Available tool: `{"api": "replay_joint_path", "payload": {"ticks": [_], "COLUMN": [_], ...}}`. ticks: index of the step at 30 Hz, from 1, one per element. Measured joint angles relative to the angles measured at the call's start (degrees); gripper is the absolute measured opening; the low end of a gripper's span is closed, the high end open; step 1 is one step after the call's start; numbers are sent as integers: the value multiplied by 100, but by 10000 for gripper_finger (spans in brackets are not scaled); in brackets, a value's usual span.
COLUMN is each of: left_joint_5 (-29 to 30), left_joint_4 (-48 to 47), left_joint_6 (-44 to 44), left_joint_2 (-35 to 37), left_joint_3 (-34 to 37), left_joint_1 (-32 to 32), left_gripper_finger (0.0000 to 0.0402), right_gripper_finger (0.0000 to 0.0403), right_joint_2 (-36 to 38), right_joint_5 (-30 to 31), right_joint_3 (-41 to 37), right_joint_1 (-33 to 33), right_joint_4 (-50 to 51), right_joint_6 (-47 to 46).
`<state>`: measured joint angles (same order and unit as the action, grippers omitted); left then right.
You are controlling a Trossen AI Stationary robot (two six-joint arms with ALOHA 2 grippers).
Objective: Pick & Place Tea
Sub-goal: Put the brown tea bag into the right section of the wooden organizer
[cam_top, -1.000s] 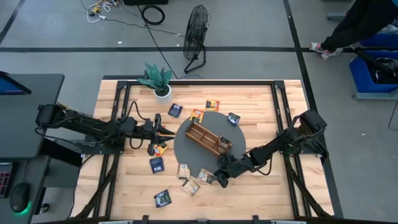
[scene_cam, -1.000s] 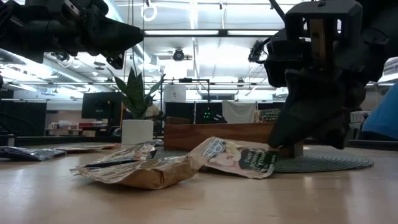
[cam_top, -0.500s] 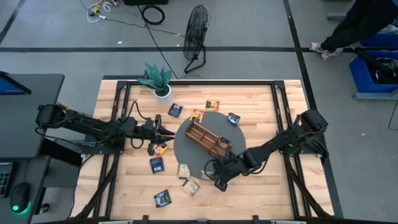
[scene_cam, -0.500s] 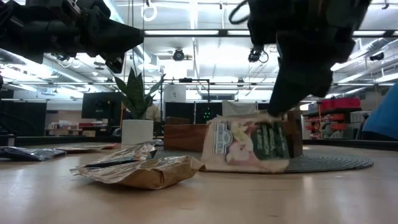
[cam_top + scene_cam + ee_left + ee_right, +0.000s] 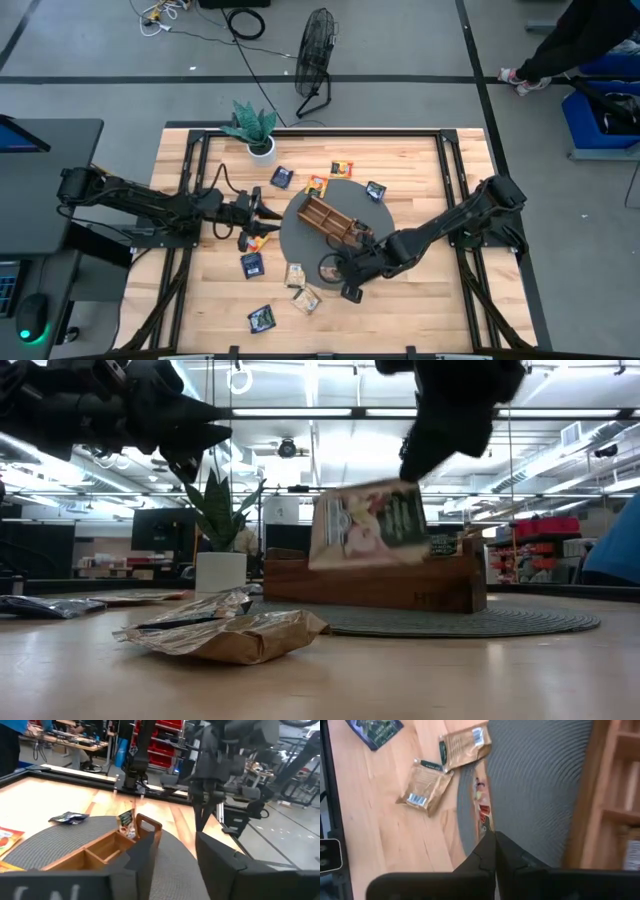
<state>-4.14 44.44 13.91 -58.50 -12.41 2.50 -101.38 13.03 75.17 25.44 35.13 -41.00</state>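
My right gripper (image 5: 342, 272) is shut on a pale beige sachet (image 5: 370, 525) with a picture print, near the grey mat's near edge. In the right wrist view that sachet (image 5: 482, 812) shows edge-on past the shut fingers. My left gripper (image 5: 262, 211) hovers open at the mat's left side, pointing at the wooden tray (image 5: 332, 222), with an orange sachet (image 5: 258, 240) below it. Two beige sachets (image 5: 295, 274) (image 5: 306, 298) lie flat on the table, as do dark blue ones (image 5: 252, 265) (image 5: 262, 318). More sachets lie beyond the mat (image 5: 342, 168). My right gripper pinches the pale sachet between its two fingers at its upper corner (image 5: 408, 484), coming from above and pointing down. The sachet hangs below the fingers, nearly upright with a slight tilt. It is lifted clear of the table, in front of the tray.
The long wooden divided tray (image 5: 370, 582) rests slantwise on the round grey mat (image 5: 540, 785). A potted plant (image 5: 253, 128) stands at the far left of the table. Black frame rails run along the table's sides. Bare wood lies near the right front (image 5: 420, 310).
My right gripper has risen and moved a little toward the tray and the table's left. The pale sachet, first lying flat on the table by the mat's edge, tipped upright and is now lifted clear, hanging from the fingers.
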Motion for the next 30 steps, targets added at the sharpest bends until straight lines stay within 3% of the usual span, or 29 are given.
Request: {"api": "replay_joint_path", "payload": {"ticks": [8,19,30], "left_joint_5": [0,-212,-512], "left_joint_4": [-130,-484,-504], "left_joint_6": [-100,-256,-256], "left_joint_2": [-134,-1186,-2256], "left_joint_3": [-123,-902,-1624], "left_joint_1": [-2,37,37], "left_gripper_finger": [206,206,206], "right_gripper_finger": [0,0,0], "right_joint_2": [2,2,2], "right_joint_5": [52,158,153], "right_joint_3": [544,1250,1493], "right_joint_1": [-196,-563,-812], "right_joint_4": [817,1667,1885], "right_joint_6": [419,1007,1301]}}
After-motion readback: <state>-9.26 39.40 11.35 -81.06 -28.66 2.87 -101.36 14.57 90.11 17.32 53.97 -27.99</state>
